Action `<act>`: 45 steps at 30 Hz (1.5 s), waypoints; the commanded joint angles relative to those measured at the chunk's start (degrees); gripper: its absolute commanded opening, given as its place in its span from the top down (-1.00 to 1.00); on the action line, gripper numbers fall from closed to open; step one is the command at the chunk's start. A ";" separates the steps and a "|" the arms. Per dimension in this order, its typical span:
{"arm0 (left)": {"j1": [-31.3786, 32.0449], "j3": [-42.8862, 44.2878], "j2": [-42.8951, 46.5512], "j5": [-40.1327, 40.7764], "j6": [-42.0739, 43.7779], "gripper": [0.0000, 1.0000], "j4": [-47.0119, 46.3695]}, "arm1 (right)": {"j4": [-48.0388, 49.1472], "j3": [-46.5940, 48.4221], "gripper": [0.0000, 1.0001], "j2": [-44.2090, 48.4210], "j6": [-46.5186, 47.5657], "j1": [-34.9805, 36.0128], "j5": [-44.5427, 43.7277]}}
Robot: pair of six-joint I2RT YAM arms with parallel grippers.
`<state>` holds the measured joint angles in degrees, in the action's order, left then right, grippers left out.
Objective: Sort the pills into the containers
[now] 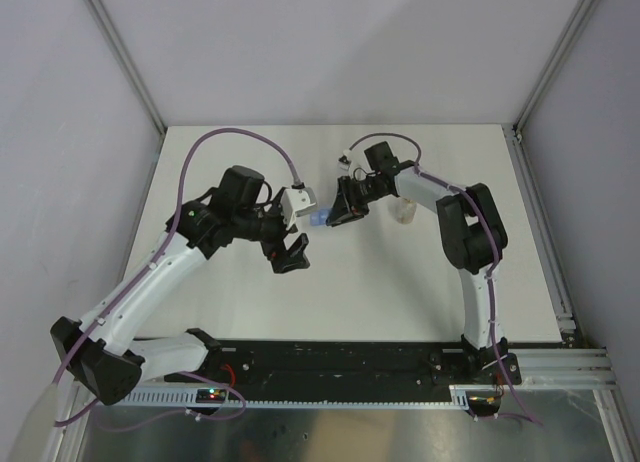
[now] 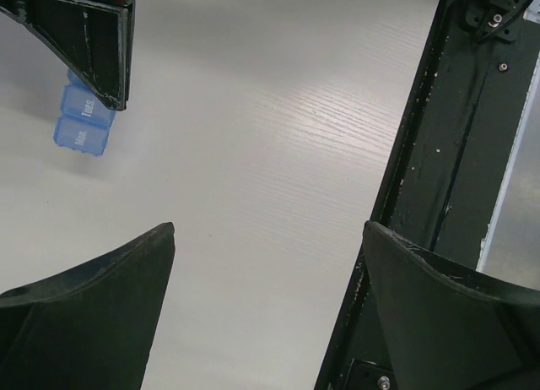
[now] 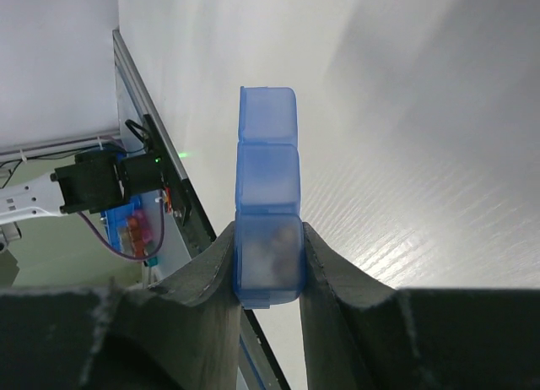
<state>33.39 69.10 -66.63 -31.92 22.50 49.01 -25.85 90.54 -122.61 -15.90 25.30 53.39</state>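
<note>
The containers are a translucent blue strip of three joined compartments, held lengthwise off the table. My right gripper is shut on the nearest compartment, one finger on each side wall. A dim brownish mass, the pills, shows through that compartment's wall. From above, the right gripper holds the containers near the table's middle. My left gripper hangs just below and to the left, open. In the left wrist view the left gripper has only bare table between its fingers, with the containers at upper left.
A small clear vial stands on the white table just right of the right gripper. The black base rail runs along the table's near edge. Grey walls with metal corner posts enclose the back and sides.
</note>
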 commanded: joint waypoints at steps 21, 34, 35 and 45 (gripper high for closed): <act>-0.38 -2.03 1.63 3.32 -1.62 -0.99 -2.09 | -0.46 4.23 0.98 -7.64 -3.06 0.96 -0.84; -0.35 -3.13 2.46 2.33 -1.94 -0.99 -2.96 | 0.85 1.15 0.89 -7.92 -3.71 0.91 0.54; -0.35 -3.16 2.51 2.32 -2.02 -0.99 -2.96 | 0.87 0.96 0.88 -7.92 -3.62 0.86 0.60; -0.38 -3.27 2.29 1.46 -1.94 -0.99 -3.05 | 1.14 -0.09 0.65 -8.13 -3.43 0.82 1.10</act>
<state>33.34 66.30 -65.76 -28.95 20.99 47.68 -24.95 91.00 -130.30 -19.46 26.06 54.48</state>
